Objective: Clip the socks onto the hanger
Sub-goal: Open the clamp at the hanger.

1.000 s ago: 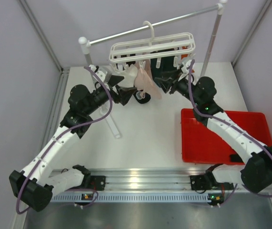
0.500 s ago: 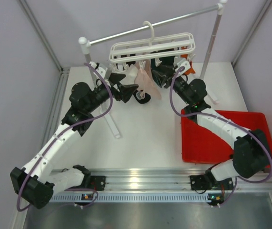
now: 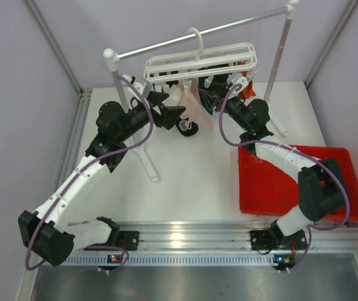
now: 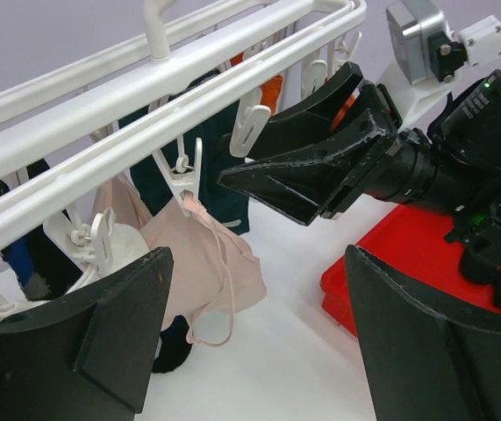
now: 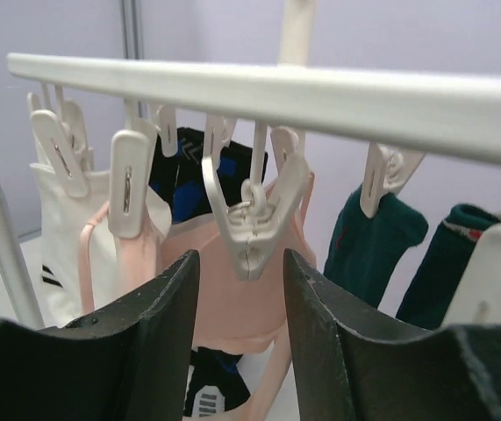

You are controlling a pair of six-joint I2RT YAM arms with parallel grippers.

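Observation:
The white hanger (image 3: 200, 63) hangs by its hook from the grey rail. Socks are clipped under it: pale pink (image 3: 194, 108), white (image 4: 118, 254), dark teal (image 4: 224, 189), orange (image 4: 272, 92) and black with blue (image 5: 189, 184). The black sock (image 3: 185, 126) hangs behind the pink one. My left gripper (image 3: 168, 108) is open and empty, just left of the pink sock (image 4: 197, 254). My right gripper (image 3: 209, 95) is partly open under the hanger's right part. In the right wrist view an empty white clip (image 5: 254, 228) hangs just above the gap between its fingers (image 5: 153, 351), with the pink sock (image 5: 232, 298) behind.
A red bin (image 3: 298, 182) sits at the right of the table. The grey rail (image 3: 197, 32) stands on two white-capped posts; the left post (image 3: 131, 125) runs down beside my left arm. White walls close in on both sides.
My right gripper has moved up and left, in under the hanger's clips. My left gripper has shifted slightly right toward the pink sock.

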